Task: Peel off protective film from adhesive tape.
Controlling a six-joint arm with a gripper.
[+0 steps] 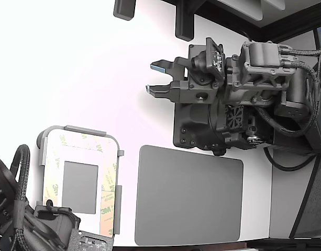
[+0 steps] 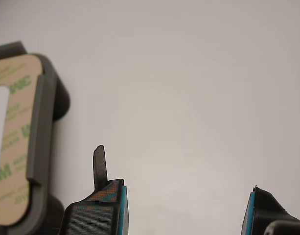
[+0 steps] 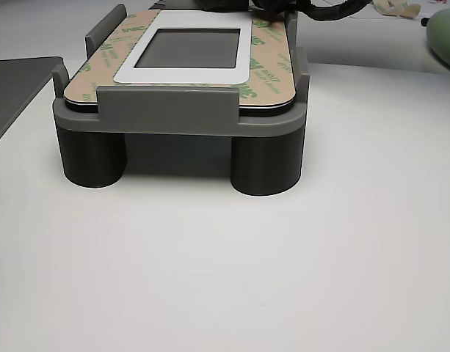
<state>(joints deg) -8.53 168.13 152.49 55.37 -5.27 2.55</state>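
The protective film (image 1: 108, 188), tan strips with green "3M" logos, lies round a small dark-grey rectangle (image 1: 80, 186) on a rounded plate in a grey holder (image 1: 79, 130), at the exterior view's lower left. The adhesive tape under the film is hidden. The film also shows in the other view (image 3: 267, 70) and at the wrist view's edge (image 2: 12, 147). My gripper (image 1: 156, 77) hovers above the white table, well apart from the plate, open and empty. In the wrist view, my gripper (image 2: 186, 215) shows blue-padded fingertips (image 2: 119, 210) spread wide over bare table.
A large dark-grey rounded mat (image 1: 189, 196) lies beside the holder. A second arm with cables (image 1: 19, 225) sits at the holder's near end. The holder stands on round legs (image 3: 265, 161). Two black objects (image 1: 184, 23) stand at the table's far edge.
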